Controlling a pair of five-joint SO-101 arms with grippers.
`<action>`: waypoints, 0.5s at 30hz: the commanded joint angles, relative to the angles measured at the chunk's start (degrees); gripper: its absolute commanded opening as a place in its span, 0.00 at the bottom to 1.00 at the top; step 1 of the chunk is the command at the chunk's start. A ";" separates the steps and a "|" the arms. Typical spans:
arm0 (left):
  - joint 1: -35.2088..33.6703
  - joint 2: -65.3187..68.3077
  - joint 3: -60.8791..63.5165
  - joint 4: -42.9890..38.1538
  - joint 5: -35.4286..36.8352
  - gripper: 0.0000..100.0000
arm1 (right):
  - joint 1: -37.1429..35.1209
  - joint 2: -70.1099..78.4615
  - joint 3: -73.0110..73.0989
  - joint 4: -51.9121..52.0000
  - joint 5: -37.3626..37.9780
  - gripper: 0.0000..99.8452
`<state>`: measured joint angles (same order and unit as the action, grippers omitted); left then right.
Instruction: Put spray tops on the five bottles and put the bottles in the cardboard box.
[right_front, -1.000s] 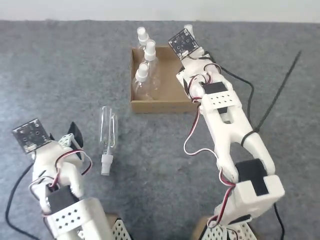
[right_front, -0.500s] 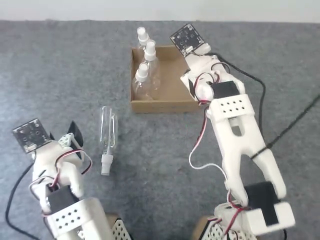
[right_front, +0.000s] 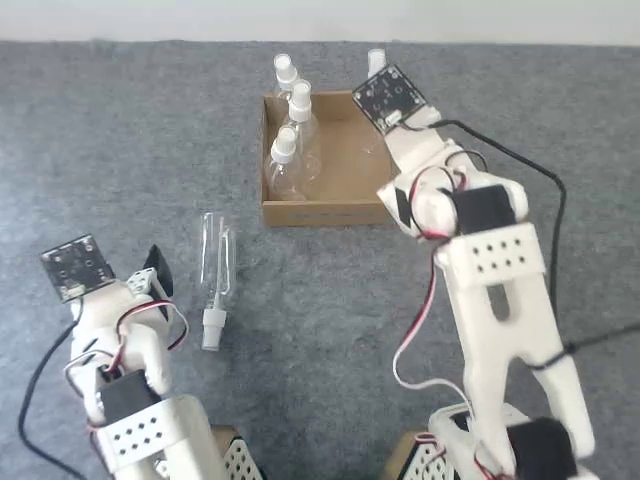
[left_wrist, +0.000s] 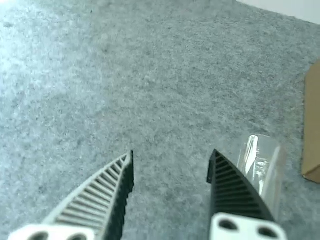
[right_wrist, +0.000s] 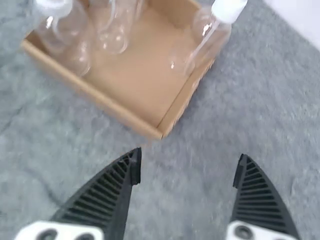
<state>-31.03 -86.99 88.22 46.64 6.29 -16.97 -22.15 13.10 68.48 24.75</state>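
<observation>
Right gripper (right_wrist: 190, 154), ribbed, near cardboard box (right_wrist: 145, 82)

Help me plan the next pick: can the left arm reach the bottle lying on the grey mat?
Probably yes: the left arm's fingers stand open, the bottle lies just beside them, and nothing stands between.

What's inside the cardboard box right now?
In the high view, three capped bottles stand along the cardboard box's left side, and the right arm covers much of the far right corner; the right wrist view shows a fourth bottle there.
</observation>
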 joint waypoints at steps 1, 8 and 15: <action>-0.18 -0.88 -0.66 -1.41 -0.44 0.23 | -0.66 -8.13 -0.70 6.29 -0.09 0.26; -2.64 -0.88 -1.10 -1.41 -0.26 0.23 | -6.99 -17.01 -0.70 13.58 -0.26 0.26; -9.05 -0.88 -1.89 -1.49 3.08 0.23 | -17.45 -20.18 -0.97 13.67 -10.02 0.26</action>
<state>-37.63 -86.99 88.31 46.64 7.69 -28.04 -39.91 13.01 82.11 18.86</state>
